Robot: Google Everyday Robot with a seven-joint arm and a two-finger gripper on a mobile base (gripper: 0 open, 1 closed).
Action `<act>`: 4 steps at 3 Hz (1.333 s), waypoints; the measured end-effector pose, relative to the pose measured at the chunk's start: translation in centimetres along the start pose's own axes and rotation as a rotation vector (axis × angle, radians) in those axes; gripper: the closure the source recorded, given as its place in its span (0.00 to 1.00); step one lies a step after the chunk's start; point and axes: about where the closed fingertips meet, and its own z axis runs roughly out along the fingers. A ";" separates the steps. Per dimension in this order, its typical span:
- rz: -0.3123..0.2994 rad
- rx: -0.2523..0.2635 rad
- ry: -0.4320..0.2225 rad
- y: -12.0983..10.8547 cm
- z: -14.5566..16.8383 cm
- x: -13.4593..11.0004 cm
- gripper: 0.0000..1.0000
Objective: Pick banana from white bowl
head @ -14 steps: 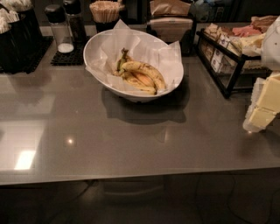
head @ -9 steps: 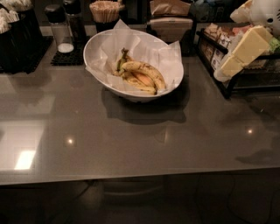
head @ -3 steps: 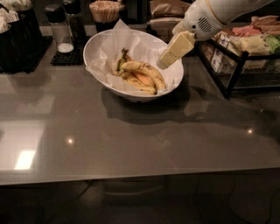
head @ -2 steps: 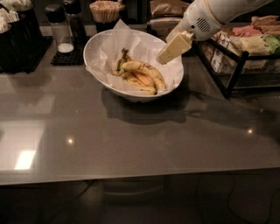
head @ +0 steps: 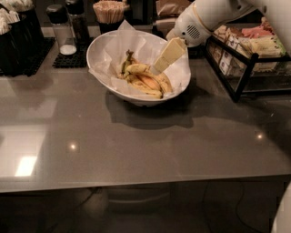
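Observation:
The white bowl [head: 103,47], wide and lined with crinkled white paper, stands at the back middle of the grey counter. A small bunch of bananas lies in it. The long curved yellow banana [head: 153,78] with brown speckles lies on top, its dark stem end toward the left. My gripper [head: 159,66], cream-coloured on a white arm, reaches in from the upper right. It is inside the bowl, with its tip just above the right part of the banana.
A black wire rack [head: 248,68] with packets stands right of the bowl. A shaker [head: 61,30] on a black mat, a cup of sticks [head: 109,11] and a black holder [head: 20,41] stand behind and to the left. The counter's front edge [head: 136,184] runs across below.
The gripper came from the right edge of the counter, rose, swung left over the bowl's right rim and has now dipped closer to the bananas. The bananas and bowl have not moved.

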 end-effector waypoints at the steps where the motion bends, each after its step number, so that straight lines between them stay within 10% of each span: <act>1: 0.017 -0.033 0.011 -0.4 2.1 0.5 0.13; 4: 0.044 -0.148 0.064 0.1 7.7 2.0 0.21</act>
